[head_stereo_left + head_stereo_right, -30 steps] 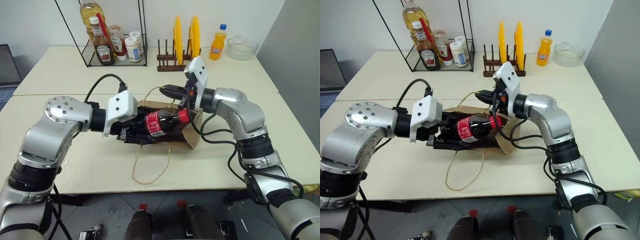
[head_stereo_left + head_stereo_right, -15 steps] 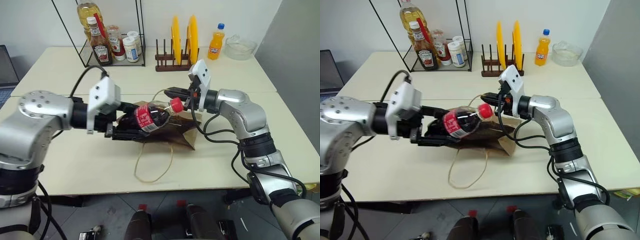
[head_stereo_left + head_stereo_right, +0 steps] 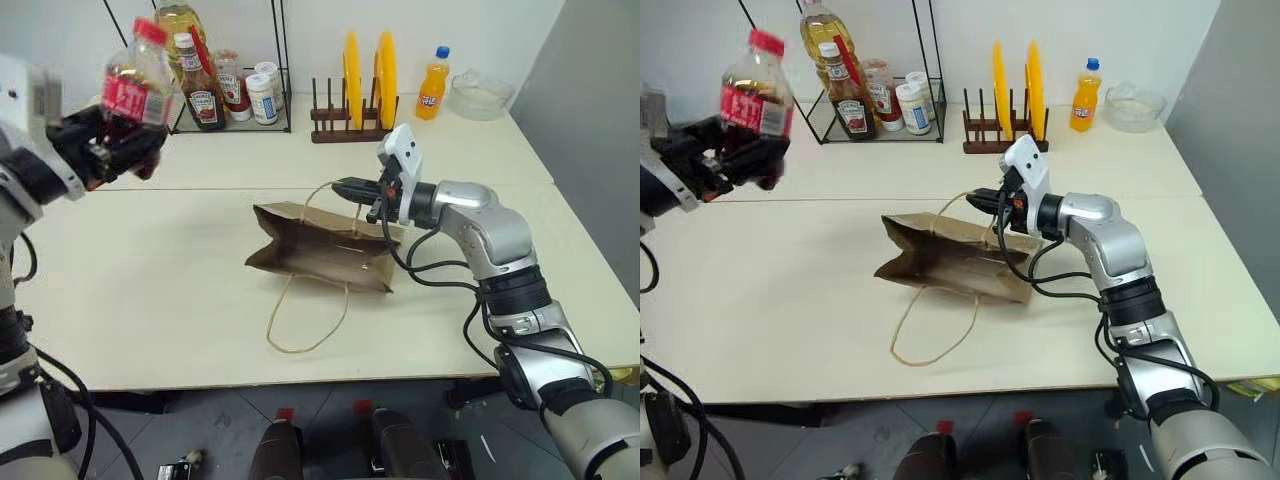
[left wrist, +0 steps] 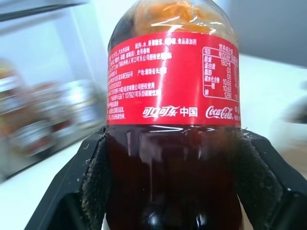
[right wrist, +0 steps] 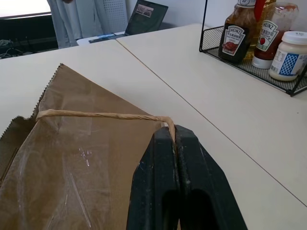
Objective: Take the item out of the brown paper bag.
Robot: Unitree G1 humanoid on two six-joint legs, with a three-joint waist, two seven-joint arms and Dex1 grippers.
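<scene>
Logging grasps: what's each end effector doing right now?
Left end effector: closed on the cola bottle.
Right end effector: shut on the bag's handle.

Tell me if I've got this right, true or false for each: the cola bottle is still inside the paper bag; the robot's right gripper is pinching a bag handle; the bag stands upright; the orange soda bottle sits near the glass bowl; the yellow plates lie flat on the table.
1. The cola bottle is inside the brown paper bag. False: it is out of the bag, held up in the left gripper.
2. The right gripper is pinching a bag handle. True.
3. The bag stands upright. False: it lies flat on the table.
4. The orange soda bottle sits near the glass bowl. True.
5. The yellow plates lie flat. False: they stand on edge in a wooden rack.
</scene>
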